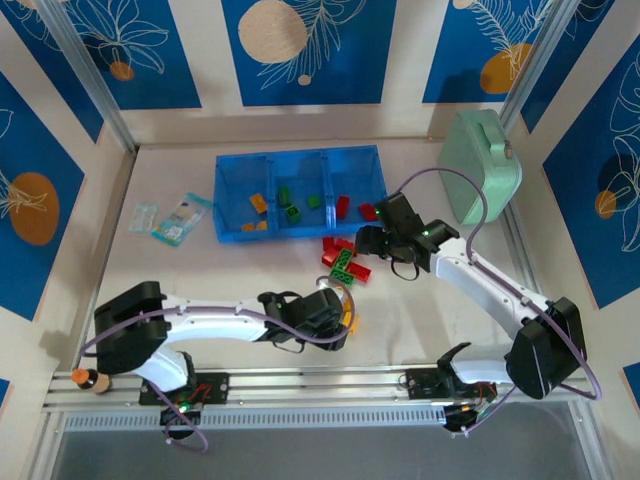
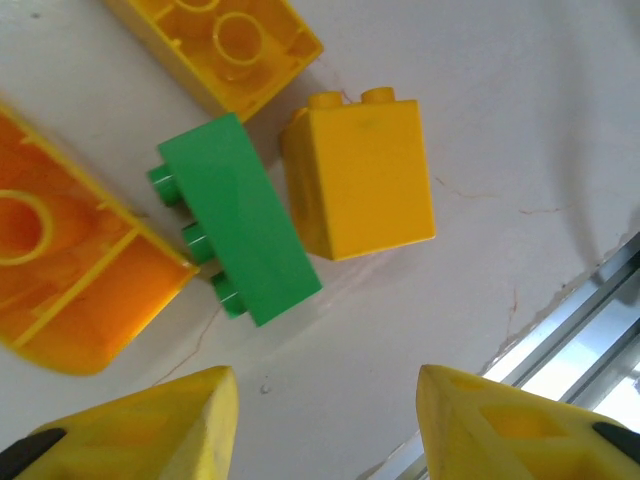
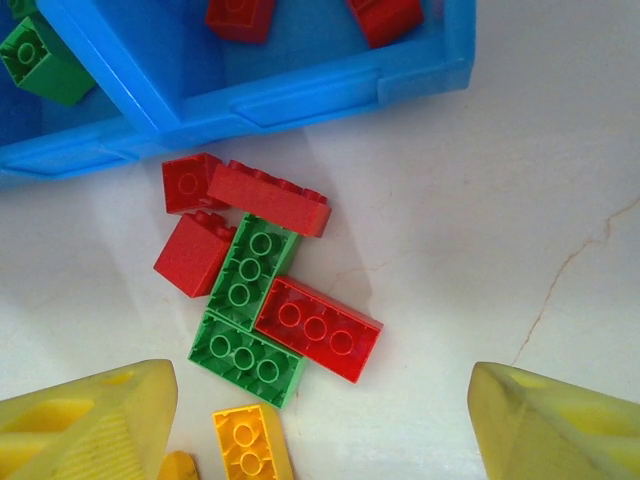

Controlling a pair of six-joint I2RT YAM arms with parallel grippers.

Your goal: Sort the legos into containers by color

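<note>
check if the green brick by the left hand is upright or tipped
Tipped: the green brick lies on the table, studs pointing sideways.

We count one blue tray (image 1: pixel 300 165) with three compartments (image 1: pixel 240 185), holding three orange bricks (image 1: pixel 259 201), three green bricks (image 1: pixel 291 213) and two red bricks (image 1: pixel 342 206). Loose beside it are four red legos (image 3: pixel 318 328) and three green legos (image 3: pixel 246 357). There are also two packets (image 1: pixel 180 218) and one mint-green case (image 1: pixel 482 165).

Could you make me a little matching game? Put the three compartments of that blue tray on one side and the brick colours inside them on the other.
Compartments of the translucent blue plastic tray, seen from above:
1. left compartment
2. middle compartment
3. right compartment

Contents:
A. green studded plastic bricks
B. red studded plastic bricks
C. orange studded plastic bricks

Pairs: 1-C, 2-A, 3-B.
</note>
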